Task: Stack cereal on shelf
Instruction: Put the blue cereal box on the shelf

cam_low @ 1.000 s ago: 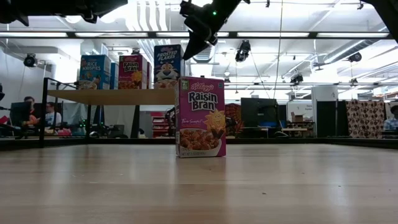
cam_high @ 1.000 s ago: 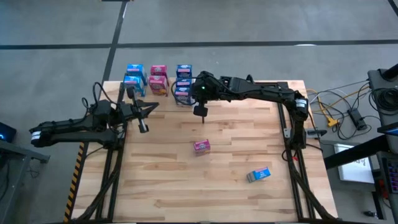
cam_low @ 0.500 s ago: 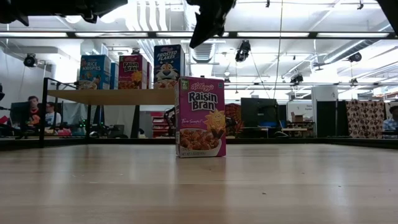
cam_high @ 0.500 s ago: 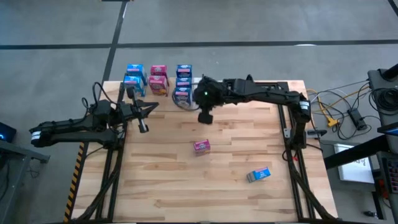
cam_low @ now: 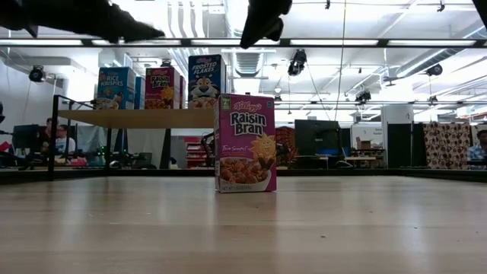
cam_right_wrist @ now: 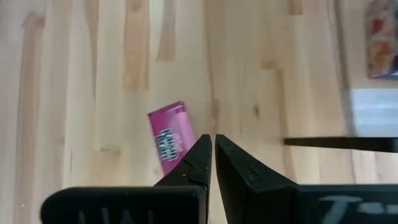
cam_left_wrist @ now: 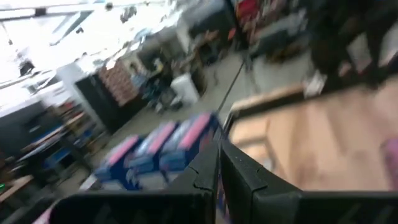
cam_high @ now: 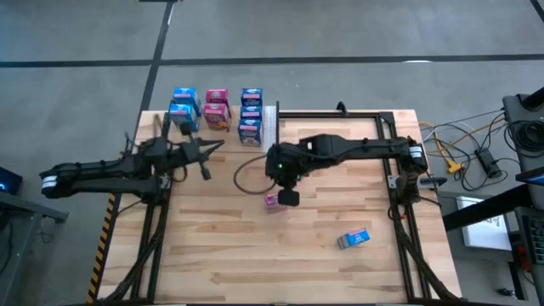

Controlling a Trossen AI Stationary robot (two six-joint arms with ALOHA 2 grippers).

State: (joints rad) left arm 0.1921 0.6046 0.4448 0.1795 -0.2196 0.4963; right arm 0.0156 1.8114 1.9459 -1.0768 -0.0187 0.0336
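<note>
From overhead, the right hand (cam_high: 289, 197) sits directly over the pink cereal box (cam_high: 272, 201) standing mid-bench, so part of that box is hidden, though much of it still shows. The low view makes up for it: there the same box (cam_low: 245, 143) is fully readable as Raisin Bran, upright on the bench (cam_low: 243, 228), while the arm above it is cut off at the frame's top edge so you only get a dark lump.

The right wrist view shows the box's top (cam_right_wrist: 169, 139) just beside the right hand's fingers (cam_right_wrist: 200, 163), which are pressed together with nothing between them. So closed, not gripping anything.

The left hand (cam_high: 206, 172) hangs over the bench's left side, near the shelf (cam_high: 269, 124). Its wrist view is badly smeared, but the two fingers (cam_left_wrist: 205, 175) look shut together and empty, with a blurry row of blue and pink boxes (cam_left_wrist: 158, 149) beyond them that I can't count.

The shelf boxes (cam_high: 216, 110) look like a cluster of blue and pink from the top, hard to say how many since they're stacked in rows. The low view only shows three fronts on the shelf top (cam_low: 144, 118): Rice Krispies, Raisin Bran, Frosted Flakes.

One blue box (cam_high: 354, 239) lies flat toward the bench's right front, well apart from everything. Only the overhead view shows it.

People sit far back in the room (cam_low: 55, 141), too small to make out.
</note>
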